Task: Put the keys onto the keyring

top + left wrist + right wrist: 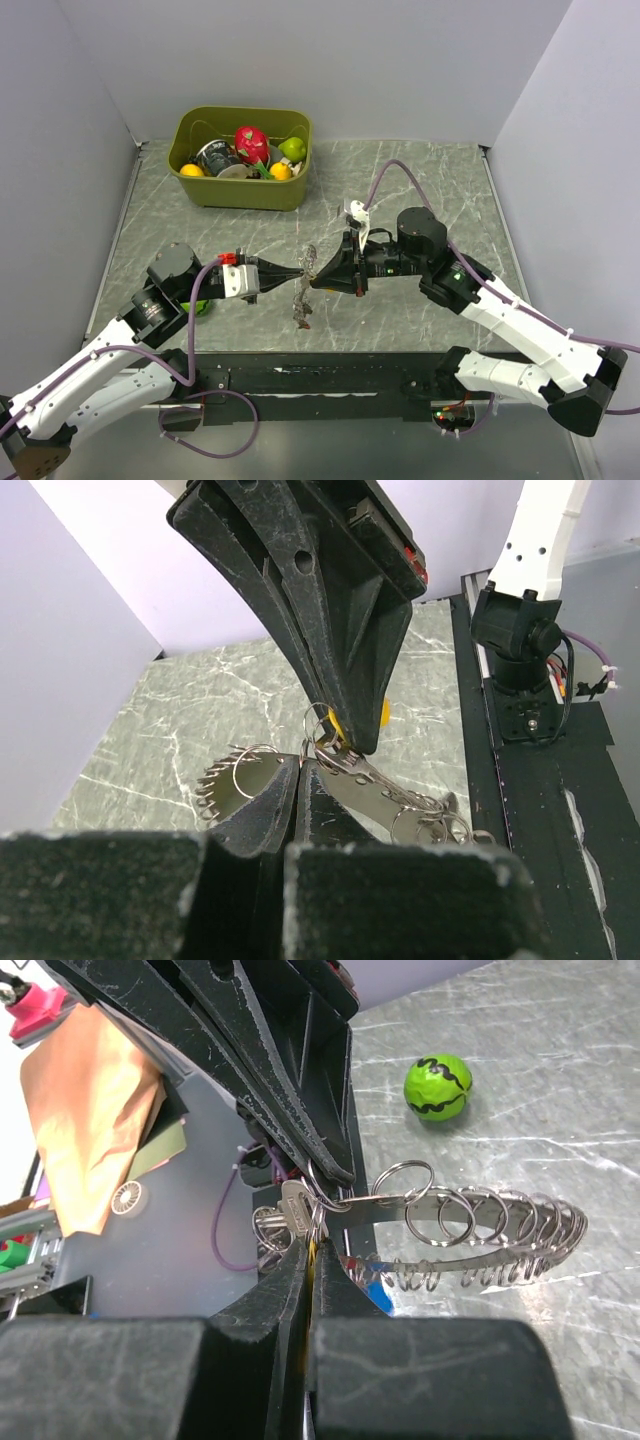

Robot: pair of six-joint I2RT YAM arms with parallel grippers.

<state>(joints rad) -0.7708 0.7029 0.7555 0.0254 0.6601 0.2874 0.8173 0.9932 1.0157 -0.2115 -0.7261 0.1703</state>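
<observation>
The keyring [480,1216] [303,297] is a flat metal band strung with several small split rings, with red and blue tags low on it. It hangs in mid-air between the two grippers. My left gripper [300,766] is shut on the band [385,792]. My right gripper [312,1246] is shut on a yellow-headed key. The key's silver blade [296,1212] sticks out past the tips, right against the band's end. From the left wrist, the yellow head [333,723] shows at the tip of the right fingers [340,650]. In the top view, the left gripper [304,268] and right gripper [318,280] meet tip to tip.
An olive bin [238,190] with fruit and a can stands at the back left. A green ball [437,1087] lies on the marble table beside the left arm [202,306]. A black rail [320,378] runs along the near edge.
</observation>
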